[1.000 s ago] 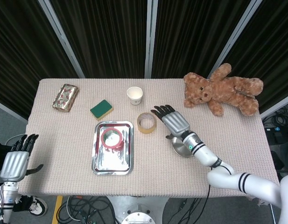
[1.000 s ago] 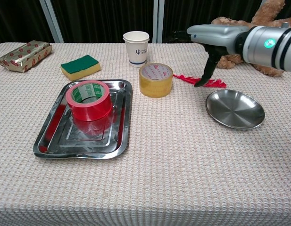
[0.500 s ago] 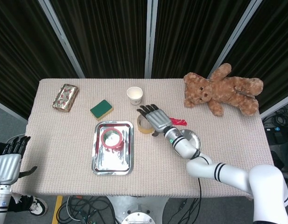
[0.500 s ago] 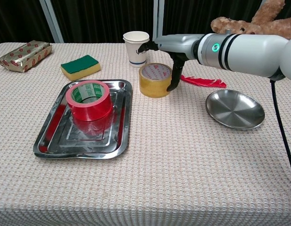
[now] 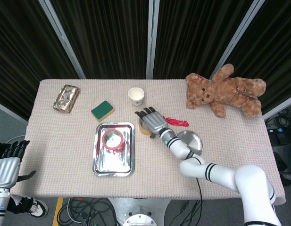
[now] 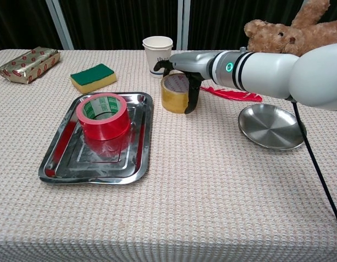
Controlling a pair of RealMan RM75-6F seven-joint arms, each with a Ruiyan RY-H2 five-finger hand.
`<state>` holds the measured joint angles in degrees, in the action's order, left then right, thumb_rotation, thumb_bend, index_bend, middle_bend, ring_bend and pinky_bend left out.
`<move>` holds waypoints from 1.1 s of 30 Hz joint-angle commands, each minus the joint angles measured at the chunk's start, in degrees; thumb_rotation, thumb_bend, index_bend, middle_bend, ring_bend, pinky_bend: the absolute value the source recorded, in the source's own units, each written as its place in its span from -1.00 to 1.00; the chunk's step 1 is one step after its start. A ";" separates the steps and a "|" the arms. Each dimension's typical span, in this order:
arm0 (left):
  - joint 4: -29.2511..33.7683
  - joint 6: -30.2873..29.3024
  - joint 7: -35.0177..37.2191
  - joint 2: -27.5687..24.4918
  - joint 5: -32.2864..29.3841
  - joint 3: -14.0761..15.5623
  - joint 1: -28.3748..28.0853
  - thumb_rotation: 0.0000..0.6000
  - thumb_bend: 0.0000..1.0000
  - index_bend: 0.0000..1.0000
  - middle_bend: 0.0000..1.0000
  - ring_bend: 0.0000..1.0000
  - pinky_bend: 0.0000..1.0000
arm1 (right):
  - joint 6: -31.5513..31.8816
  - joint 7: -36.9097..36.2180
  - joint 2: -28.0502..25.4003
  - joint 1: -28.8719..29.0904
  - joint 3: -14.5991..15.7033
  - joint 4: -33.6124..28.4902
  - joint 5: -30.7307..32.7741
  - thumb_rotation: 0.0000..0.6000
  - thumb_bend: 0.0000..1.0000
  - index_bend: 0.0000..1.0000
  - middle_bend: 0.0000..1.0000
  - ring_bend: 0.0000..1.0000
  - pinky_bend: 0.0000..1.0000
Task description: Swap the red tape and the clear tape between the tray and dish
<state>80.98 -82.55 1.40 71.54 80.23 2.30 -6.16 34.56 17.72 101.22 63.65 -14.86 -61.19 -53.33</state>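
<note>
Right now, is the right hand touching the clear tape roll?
Touching. In the chest view the right hand lies across the top of the clear tape, a dark finger pressed down its side with no gap showing.

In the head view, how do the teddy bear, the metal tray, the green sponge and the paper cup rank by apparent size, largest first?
1. teddy bear
2. metal tray
3. green sponge
4. paper cup

Sponge and cup look close in size, so their order is unsure.
</note>
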 commanded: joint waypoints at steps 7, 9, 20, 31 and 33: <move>0.24 0.84 0.16 -0.18 0.30 -0.70 0.23 1.00 -0.80 -0.93 -0.88 -1.00 -0.69 | 5.42 -1.22 0.14 -1.81 -0.01 -0.37 -2.53 1.00 -0.78 -0.32 -0.11 -0.69 -0.93; 0.67 0.65 0.71 -0.33 0.39 -1.02 0.39 1.00 -0.81 -0.93 -0.88 -1.00 -0.69 | 5.80 -1.40 -1.17 -2.25 -0.25 -2.19 -2.49 1.00 -0.75 -0.27 -0.07 -0.63 -0.91; 3.10 -0.36 0.65 -1.77 2.36 -1.50 0.86 1.00 -0.80 -0.93 -0.88 -1.00 -0.69 | 19.58 3.70 -20.29 -12.67 2.74 -28.72 -5.26 1.00 -0.74 -0.20 -0.04 -0.63 -0.88; 3.86 0.39 -0.14 -0.73 3.77 -2.08 0.09 1.00 -0.80 -0.93 -0.88 -1.00 -0.69 | 22.98 -4.68 -25.20 -23.24 10.50 -30.59 -10.11 1.00 -0.74 -0.17 -0.05 -0.63 -0.91; 3.84 0.37 -0.36 -0.63 3.96 -2.11 0.07 1.00 -0.80 -0.93 -0.88 -1.00 -0.69 | 23.31 -5.69 -24.57 -23.99 11.05 -29.23 -11.58 1.00 -0.74 -0.17 -0.05 -0.63 -0.92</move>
<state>84.82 -82.19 1.07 70.88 84.15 0.20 -6.08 57.50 13.82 76.38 41.18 -4.99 -92.01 -62.96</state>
